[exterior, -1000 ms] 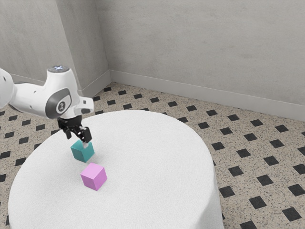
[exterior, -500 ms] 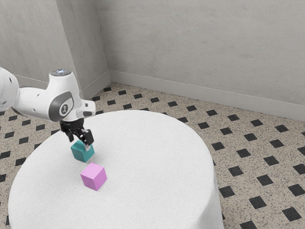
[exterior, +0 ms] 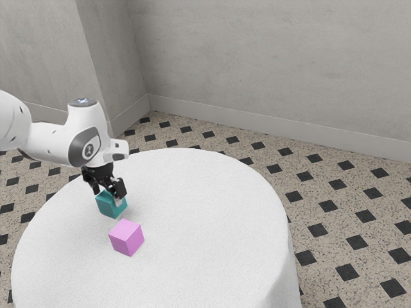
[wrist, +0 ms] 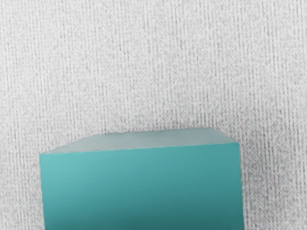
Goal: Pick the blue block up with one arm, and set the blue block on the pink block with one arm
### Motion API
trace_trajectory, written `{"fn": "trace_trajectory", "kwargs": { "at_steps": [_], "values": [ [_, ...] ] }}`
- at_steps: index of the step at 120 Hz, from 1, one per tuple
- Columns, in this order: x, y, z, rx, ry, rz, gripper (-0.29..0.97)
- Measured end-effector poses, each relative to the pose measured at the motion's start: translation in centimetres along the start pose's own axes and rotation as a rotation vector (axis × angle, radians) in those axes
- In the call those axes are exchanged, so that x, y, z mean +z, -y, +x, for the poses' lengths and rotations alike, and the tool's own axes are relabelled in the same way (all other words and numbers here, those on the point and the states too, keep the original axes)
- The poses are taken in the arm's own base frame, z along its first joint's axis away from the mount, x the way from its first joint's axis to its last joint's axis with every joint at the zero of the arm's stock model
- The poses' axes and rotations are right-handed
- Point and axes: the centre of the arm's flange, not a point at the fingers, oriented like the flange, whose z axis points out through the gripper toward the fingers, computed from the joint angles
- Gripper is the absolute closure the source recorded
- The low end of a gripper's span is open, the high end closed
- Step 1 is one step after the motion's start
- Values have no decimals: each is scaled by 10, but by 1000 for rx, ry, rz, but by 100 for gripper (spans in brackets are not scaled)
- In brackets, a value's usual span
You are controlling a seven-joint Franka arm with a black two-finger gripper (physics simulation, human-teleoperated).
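You see the gripper (exterior: 111, 194) low over the blue block (exterior: 108, 207), with its two black fingers spread and standing at either side of the block's top, not pressed on it as far as one can judge. The blue block rests on the tabletop (exterior: 212, 212) near the edge at the exterior view's left. The pink block (exterior: 126, 237) lies near it but apart, closer to the front edge.

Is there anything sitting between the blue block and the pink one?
Nothing: in the exterior view, only bare white tablecloth separates the blue block and the pink block.
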Motion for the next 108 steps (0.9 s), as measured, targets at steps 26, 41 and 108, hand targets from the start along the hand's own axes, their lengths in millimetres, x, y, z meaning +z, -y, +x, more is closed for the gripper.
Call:
{"fn": "trace_trajectory", "kwargs": {
  "at_steps": [26,41,108],
  "values": [
    [9,1,4,2,10,0,0],
    [12,2,6,3,13,-3,0],
    [12,5,6,-9,9,-11,26]
  ]
}}
